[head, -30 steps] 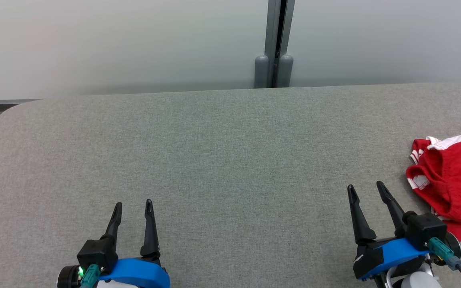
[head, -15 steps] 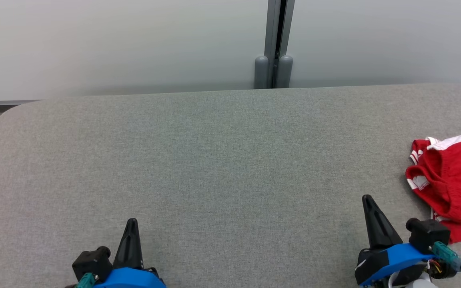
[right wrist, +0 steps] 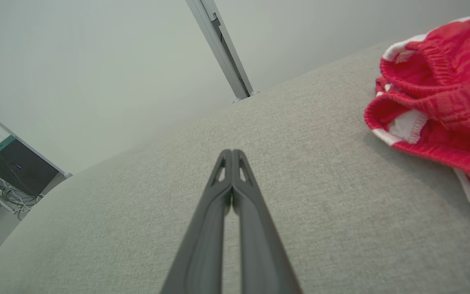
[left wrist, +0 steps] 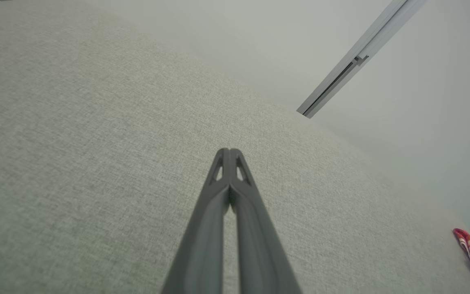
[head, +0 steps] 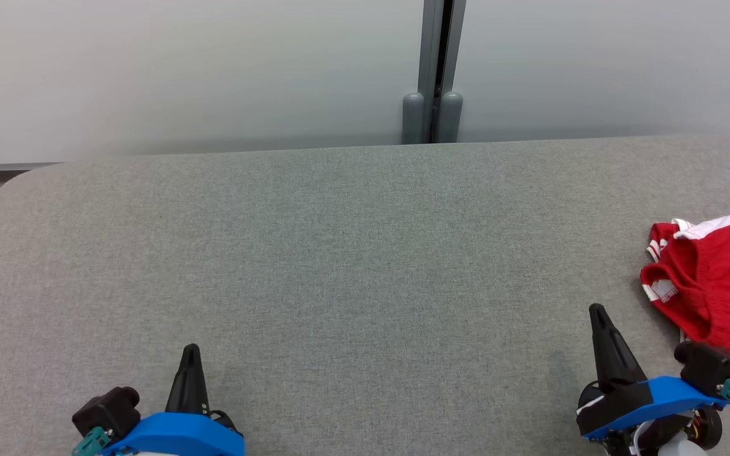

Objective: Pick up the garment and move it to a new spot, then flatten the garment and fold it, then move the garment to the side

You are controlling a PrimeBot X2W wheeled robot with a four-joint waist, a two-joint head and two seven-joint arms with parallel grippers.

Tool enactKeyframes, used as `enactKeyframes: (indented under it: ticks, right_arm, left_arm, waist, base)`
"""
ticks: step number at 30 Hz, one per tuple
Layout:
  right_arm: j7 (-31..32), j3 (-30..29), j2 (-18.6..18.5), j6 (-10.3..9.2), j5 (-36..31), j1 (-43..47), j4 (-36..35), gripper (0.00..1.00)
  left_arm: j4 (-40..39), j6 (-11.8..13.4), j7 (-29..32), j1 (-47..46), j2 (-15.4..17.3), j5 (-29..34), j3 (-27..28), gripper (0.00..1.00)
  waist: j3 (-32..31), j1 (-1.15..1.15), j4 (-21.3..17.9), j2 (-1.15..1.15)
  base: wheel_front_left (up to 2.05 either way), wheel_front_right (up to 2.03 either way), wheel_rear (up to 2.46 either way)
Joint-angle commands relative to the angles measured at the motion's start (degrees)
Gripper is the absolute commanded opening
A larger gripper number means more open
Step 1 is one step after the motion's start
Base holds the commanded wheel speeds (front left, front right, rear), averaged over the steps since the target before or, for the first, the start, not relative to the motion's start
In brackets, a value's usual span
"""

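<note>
The left gripper was clenched on nothing, its two dark fingers pressed together into a single point over the near left of the grey padded table. The right gripper was closed and empty as well, its fingers meeting at the tips over the near right of the table. Neither one touched the garment.

The garment, red shorts with white trim by the look of them, lay crumpled at the right end of the table. It was near the right gripper and a little beyond it, and well apart from the left one. Part of it ran off the right edge of the head view. A gathered elastic waistband faced the right gripper, with a white-edged hem rolled below it.

It looked light, soft and limp, so it would likely sag and hang from wherever it was pinched, and it should not slip much. The waistband seemed the best place to take hold, being a thicker ridge that stood up off the table. The fingers would first have to open. Behind the table stood a pale wall with a metal post.
</note>
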State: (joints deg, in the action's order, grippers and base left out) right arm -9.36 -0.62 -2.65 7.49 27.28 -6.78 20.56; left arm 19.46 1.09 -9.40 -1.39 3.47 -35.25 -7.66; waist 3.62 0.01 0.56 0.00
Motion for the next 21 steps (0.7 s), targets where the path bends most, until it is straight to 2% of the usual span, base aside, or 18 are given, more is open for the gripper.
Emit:
enactKeyframes:
  ticks: [1,21]
  right_arm:
    - [0.6,-0.4,-0.2,0.00,2.5,-0.3,-1.3,0.00]
    - [4.6,-1.9,-0.2,0.00,19.0,-0.1,-2.8,0.00]
  left_arm:
    - [-1.2,-0.4,0.5,-1.7,0.1,-2.1,0.9,0.00]
    - [-2.4,-2.6,4.6,-2.6,-0.1,-16.7,4.5,0.00]
  waist:
    - [0.0,0.00,0.0,0.00]
    - [-0.7,0.00,-0.1,0.00]
  base:
    - [0.00,0.00,0.00]
    - [0.00,0.00,0.00]
